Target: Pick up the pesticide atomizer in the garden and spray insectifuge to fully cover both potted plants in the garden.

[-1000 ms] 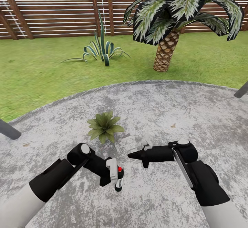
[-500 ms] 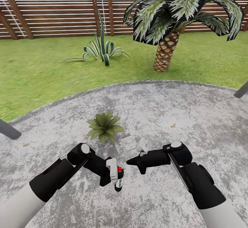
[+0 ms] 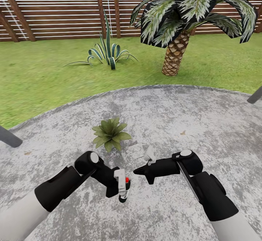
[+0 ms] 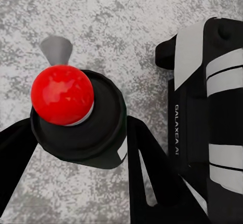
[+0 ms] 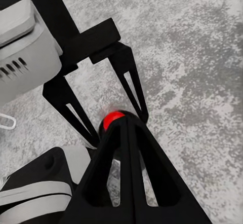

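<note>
potted plant (image 3: pixel 110 133) on patio (image 3: pixel 203 124), atomizer (image 3: pixel 124 189) before it, palm (image 3: pixel 189 19) behind

Dark atomizer (image 3: pixel 124 190) w/ red cap, green rosette plant (image 3: pixel 110 133), grey mottled patio (image 3: pixel 203 124), brown slatted fence (image 3: pixel 54 8).

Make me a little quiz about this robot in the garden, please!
1. True or false: the left gripper is holding the pesticide atomizer.
2. Where does the potted plant sit? A) on the lawn B) on the grey paved patio C) on a table
3. Fill in: the knob on top of the atomizer is coloured ____.

Key: 1 true; 2 B; 3 red.
</note>
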